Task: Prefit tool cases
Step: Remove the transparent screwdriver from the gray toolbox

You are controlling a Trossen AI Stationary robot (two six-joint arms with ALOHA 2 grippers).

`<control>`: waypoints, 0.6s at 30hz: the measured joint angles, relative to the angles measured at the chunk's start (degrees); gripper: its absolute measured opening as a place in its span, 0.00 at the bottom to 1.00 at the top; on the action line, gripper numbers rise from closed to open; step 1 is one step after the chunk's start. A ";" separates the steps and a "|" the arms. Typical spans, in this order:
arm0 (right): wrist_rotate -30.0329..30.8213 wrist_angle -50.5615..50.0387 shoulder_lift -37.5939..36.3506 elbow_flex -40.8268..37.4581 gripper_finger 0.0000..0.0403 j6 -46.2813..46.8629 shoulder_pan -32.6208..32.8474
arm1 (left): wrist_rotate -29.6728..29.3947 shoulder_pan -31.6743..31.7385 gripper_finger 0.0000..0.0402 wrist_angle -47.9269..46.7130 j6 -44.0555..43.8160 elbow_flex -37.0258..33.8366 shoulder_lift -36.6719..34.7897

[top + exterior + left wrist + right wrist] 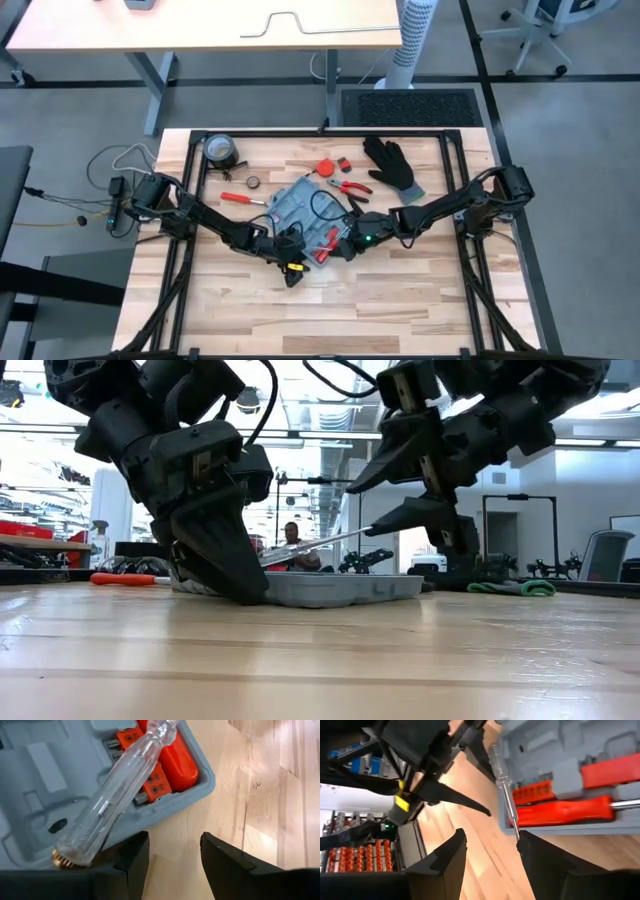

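Observation:
The light-blue tool case (300,205) lies open and flat on the wooden table, holding a red-handled tool (560,812) and orange bits (150,780). A clear-handled screwdriver (120,780) slants across the case's near corner. Its brass-capped end (65,861) lies by my left gripper, and its metal tip (517,834) juts over the case rim by my right gripper. My left gripper (297,258) points down at the table beside that corner, open. My right gripper (338,247) hovers just right of it, open. My left gripper stands with the outer side of one finger (132,857) next to the screwdriver's capped end; I cannot tell whether they touch. My right gripper has one finger (535,852) right beside the screwdriver's tip; I cannot tell whether it touches.
Behind the case lie a black glove (392,165), red-handled pliers (350,187), a red round part (325,167), a red screwdriver (240,198) and a tape roll (220,150). Bare wood stretches toward the near edge. A person sits far off in the room (292,540).

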 joint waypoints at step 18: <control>0.77 -9.70 -0.03 -0.07 0.47 0.17 7.59 | 5.79 -3.50 0.42 -8.58 -0.05 -0.26 -7.83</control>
